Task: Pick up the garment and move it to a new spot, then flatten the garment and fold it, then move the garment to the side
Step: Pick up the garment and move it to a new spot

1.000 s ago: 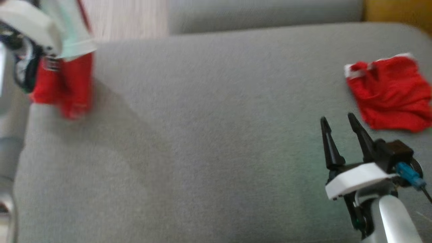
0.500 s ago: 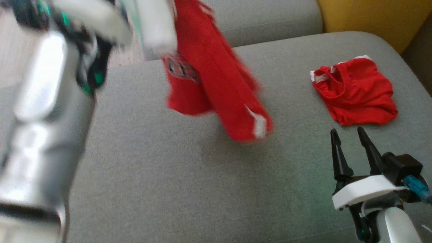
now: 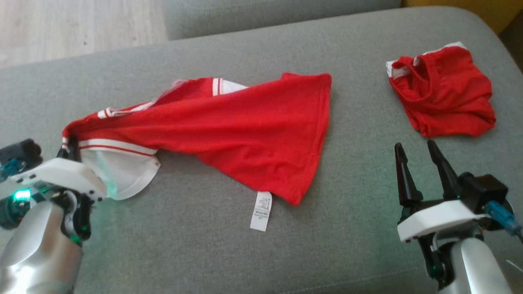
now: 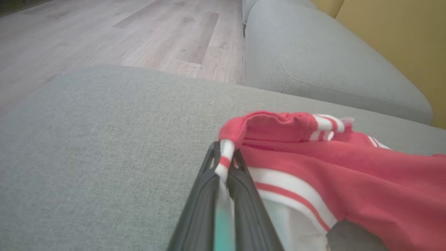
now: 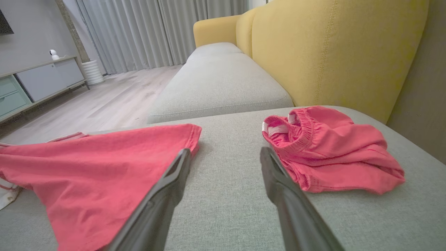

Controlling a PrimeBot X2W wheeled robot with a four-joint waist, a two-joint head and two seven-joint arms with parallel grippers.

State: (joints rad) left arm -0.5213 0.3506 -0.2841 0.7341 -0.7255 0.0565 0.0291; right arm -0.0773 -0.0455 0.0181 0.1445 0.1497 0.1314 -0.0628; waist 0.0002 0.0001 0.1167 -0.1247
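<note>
Red shirt [image 3: 245, 126] lies spread across the middle of the grey cushion [image 3: 204, 253] in my head view, its hem toward the far right and its white, red-striped trim bunched at the near left. My left end effector [image 3: 70, 145] sits at that bunched end, low on the cushion, with the trim caught at its tips. A white care label [image 3: 261, 210] lies flat on the cushion at the shirt's near edge. My right end effector [image 3: 412, 143] hovers at the lower right, fingers fully apart and holding nothing, apart from the shirt and just short of the crumpled red shorts [image 3: 445, 98] at the far right. From the left wrist view, the two dark fingers are pressed together on a fold of striped trim, the rest of the shirt trailing off to the right, with wooden floor [image 4: 104, 35] beyond the cushion. From the right wrist view, the fingers stand apart over bare cushion, the shirt's hem to their left and the shorts to their right, below a yellow backrest [image 5: 331, 52].
</note>
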